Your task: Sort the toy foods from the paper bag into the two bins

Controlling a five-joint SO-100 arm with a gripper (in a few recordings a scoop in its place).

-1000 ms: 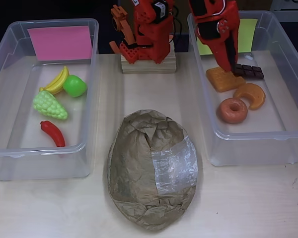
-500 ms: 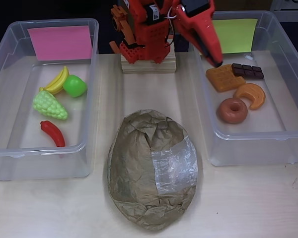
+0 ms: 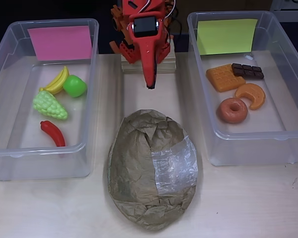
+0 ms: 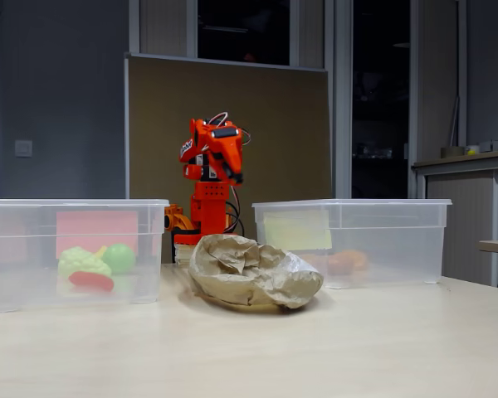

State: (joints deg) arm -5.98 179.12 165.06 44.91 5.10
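Sorting looks all but complete: four fruit-and-vegetable toys lie in the pink-labelled bin [image 3: 5,74] at overhead left, four baked sweets in the yellow-green-labelled bin [image 3: 288,59] at right. The paper bag [image 3: 151,168] sits at bench centre. The gripper [image 3: 150,85], fingers clenched and carrying nothing, hangs above it.

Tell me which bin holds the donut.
The bin with the yellow-green label, at right in the overhead view; the donut lies there beside the croissant.

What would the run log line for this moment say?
end effector: empty, above table between bins | pink-label bin: four toys | yellow-green-label bin: four toys | paper bag: front centre, untouched
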